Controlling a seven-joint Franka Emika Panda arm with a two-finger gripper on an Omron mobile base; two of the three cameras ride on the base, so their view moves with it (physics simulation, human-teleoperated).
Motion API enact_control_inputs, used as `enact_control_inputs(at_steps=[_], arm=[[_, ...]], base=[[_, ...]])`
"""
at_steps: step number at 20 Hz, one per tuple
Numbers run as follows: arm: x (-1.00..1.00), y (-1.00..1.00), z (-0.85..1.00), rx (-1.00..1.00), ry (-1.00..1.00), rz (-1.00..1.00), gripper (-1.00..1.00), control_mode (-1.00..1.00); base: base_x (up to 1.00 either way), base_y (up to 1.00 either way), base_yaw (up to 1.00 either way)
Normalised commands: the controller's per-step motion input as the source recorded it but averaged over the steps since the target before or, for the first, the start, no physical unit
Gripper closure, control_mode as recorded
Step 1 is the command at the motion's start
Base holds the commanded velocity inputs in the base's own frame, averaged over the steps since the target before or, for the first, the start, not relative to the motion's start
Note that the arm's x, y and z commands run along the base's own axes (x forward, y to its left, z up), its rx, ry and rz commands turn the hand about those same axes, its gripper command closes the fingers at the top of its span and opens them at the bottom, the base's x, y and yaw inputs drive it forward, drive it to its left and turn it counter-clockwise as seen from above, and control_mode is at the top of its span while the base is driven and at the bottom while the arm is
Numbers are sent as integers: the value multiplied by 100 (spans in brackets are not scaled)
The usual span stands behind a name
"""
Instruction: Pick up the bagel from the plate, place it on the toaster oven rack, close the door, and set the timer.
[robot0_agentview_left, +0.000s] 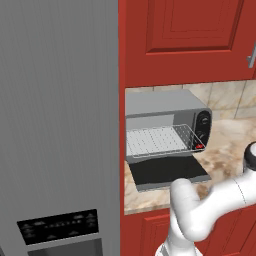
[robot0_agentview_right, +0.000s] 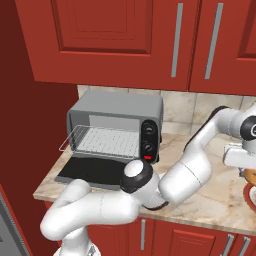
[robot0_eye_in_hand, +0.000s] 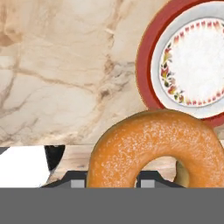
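The golden-orange bagel (robot0_eye_in_hand: 153, 144) hangs just above the marble counter, close under the hand camera, with my gripper (robot0_agentview_right: 248, 171) shut on it. Its empty plate (robot0_eye_in_hand: 192, 61), white with a red rim and a leaf pattern, lies just beyond it on the counter. In the right base view the hand is at the far right edge, well to the right of the grey toaster oven (robot0_agentview_right: 117, 107). The oven's door (robot0_agentview_right: 95, 170) lies open and flat, and the toaster oven rack (robot0_agentview_right: 102, 141) is pulled out over it with nothing on it.
Two dark knobs (robot0_agentview_right: 148, 131) and a red button sit on the oven's right panel. A tall grey fridge (robot0_agentview_left: 60, 125) stands left of the oven. Red cabinets (robot0_agentview_right: 125, 30) hang above the counter. Bare marble counter (robot0_agentview_right: 210, 195) stretches between oven and plate.
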Motion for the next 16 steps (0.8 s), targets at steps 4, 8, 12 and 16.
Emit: enact_control_inputs(at_steps=[4, 8, 12, 16], arm=[[-79, 100, 2, 0, 0, 0, 100, -100], [-92, 100, 0, 0, -1, 0, 100, -100], [-87, 100, 2, -1, -6, 0, 100, -100], [-58, 100, 30, -8, -17, 0, 100, -100]], base=[[0, 0, 0], [0, 0, 0], [0, 0, 0], [0, 0, 0]])
